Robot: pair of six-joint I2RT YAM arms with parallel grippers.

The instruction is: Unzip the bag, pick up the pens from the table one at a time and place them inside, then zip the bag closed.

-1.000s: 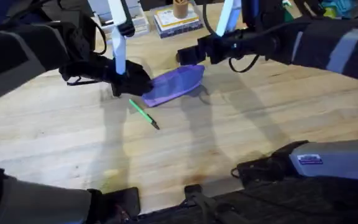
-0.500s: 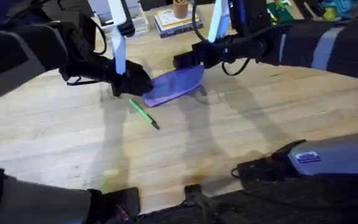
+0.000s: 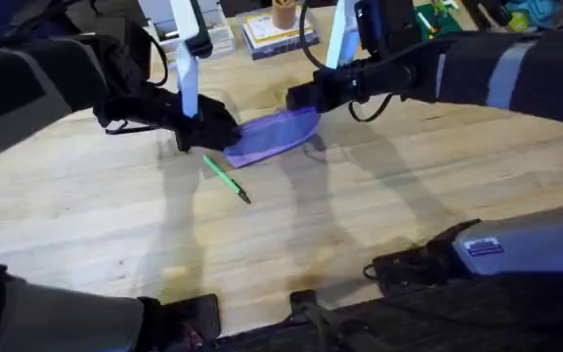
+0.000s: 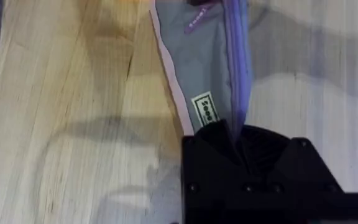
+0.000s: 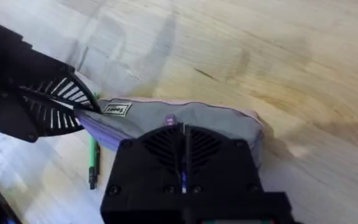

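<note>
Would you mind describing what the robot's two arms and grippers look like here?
Both arms are black with pale grey bands on their links. The left gripper and right gripper are black, blocky, with fan-like ribbing on the fingers. Thin black cables loop near each wrist, and a white labelled plate sits near the right base.

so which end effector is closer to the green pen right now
Left. The left end effector pinches the bag at the end just above the green pen; the right end effector sits at the bag's far end, farther away.

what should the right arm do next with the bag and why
Probably draw the right gripper along the bag toward the left gripper, which pins the other end. Both sets of fingers look shut on the bag, the green pen lies on the table, so unzipping comes first.
</note>
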